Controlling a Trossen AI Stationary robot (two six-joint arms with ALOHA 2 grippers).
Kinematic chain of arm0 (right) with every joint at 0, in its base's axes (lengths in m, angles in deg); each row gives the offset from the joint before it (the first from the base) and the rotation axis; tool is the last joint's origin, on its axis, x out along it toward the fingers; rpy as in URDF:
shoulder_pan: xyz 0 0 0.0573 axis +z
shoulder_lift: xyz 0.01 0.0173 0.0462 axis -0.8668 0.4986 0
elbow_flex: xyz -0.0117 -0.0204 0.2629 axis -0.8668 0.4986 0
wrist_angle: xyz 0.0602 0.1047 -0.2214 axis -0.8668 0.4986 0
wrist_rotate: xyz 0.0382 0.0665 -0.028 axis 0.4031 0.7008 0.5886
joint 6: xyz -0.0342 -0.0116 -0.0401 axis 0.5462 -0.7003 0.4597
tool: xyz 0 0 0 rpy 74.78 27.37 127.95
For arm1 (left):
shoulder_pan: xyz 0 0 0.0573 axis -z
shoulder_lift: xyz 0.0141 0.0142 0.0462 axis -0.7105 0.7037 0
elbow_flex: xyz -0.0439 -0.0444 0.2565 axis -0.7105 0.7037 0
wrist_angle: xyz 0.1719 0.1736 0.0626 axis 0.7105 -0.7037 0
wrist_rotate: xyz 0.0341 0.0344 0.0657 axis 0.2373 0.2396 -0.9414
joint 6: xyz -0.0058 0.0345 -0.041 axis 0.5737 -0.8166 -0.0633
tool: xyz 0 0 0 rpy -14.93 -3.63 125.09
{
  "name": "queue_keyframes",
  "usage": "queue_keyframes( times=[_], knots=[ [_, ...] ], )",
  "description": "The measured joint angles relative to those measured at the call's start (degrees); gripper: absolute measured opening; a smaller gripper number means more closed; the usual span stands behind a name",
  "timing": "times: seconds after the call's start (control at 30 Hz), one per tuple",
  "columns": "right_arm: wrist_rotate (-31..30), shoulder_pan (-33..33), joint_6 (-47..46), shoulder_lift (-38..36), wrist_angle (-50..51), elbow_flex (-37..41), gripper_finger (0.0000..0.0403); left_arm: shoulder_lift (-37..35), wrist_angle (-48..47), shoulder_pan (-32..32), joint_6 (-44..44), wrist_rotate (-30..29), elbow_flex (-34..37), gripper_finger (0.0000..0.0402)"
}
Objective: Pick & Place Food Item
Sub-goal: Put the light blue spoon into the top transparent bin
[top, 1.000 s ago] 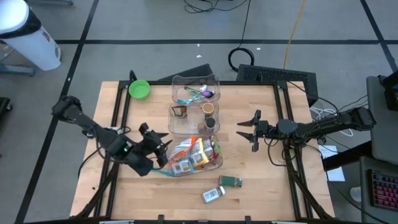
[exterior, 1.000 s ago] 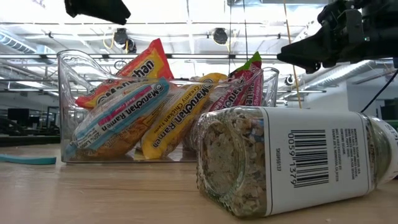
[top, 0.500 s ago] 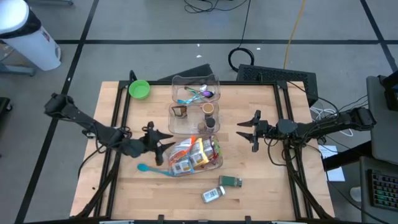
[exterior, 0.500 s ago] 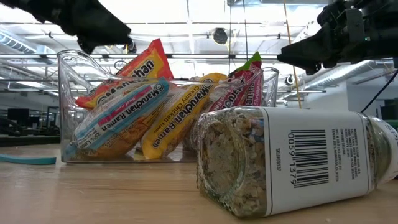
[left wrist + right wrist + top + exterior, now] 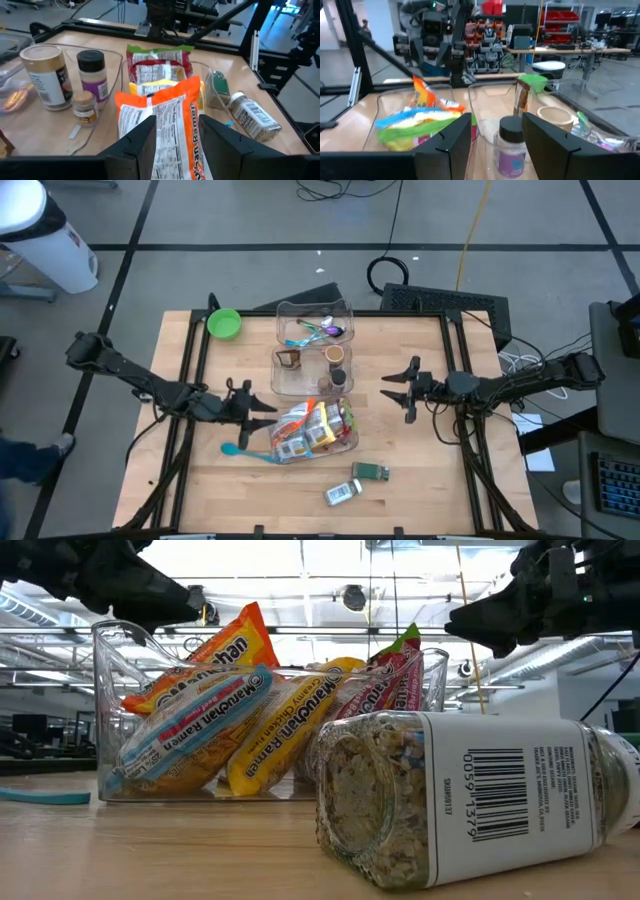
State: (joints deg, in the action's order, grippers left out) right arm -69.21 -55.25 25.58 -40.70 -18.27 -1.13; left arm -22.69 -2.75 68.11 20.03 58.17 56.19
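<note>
A clear bin (image 5: 352,442) at the table's middle holds several ramen packets standing on end; the orange one (image 5: 170,125) sticks up highest, as the low view (image 5: 215,655) also shows. My left gripper (image 5: 262,408) is open and level at the bin's left end. In the left wrist view (image 5: 182,145) its fingers stand either side of the orange packet's top, and in the low view (image 5: 160,595) it is just short of it. My right gripper (image 5: 392,390) waits open and empty right of the bins, also seen in its wrist view (image 5: 497,145).
A spice jar (image 5: 470,800) lies on its side near the front edge beside a green-topped container (image 5: 372,472). A teal spoon (image 5: 245,452) lies left of the bin. Two more clear bins (image 5: 312,345) with jars and utensils and a green bowl (image 5: 224,323) stand farther back.
My left arm has stretched out and my left gripper has come down and swung toward the far edge, levelling out at the bin's left end above the orange packet. The teal spoon it stood over now shows. Nothing on the table has moved.
</note>
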Motion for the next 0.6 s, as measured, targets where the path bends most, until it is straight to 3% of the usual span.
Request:
queue_keyframes(
  times=[0.13, 0.37, 0.6],
  knots=[
    [-2.91, 0.00, -0.67, 0.00, -0.69, 0.00, 0.0166, -0.01, 1.24, 0.00, -0.94, -1.52, -0.10, 0.0152],
    [-2.89, 0.00, 0.71, 0.15, -0.63, 0.00, 0.0166, 0.01, 1.36, 0.02, 2.83, -1.45, -0.10, 0.0152],
    [-2.64, 0.00, 2.89, 0.15, -0.82, 0.00, 0.0166, 2.37, 7.89, 0.00, 4.06, -2.78, -0.14, 0.0152]
  ],
)
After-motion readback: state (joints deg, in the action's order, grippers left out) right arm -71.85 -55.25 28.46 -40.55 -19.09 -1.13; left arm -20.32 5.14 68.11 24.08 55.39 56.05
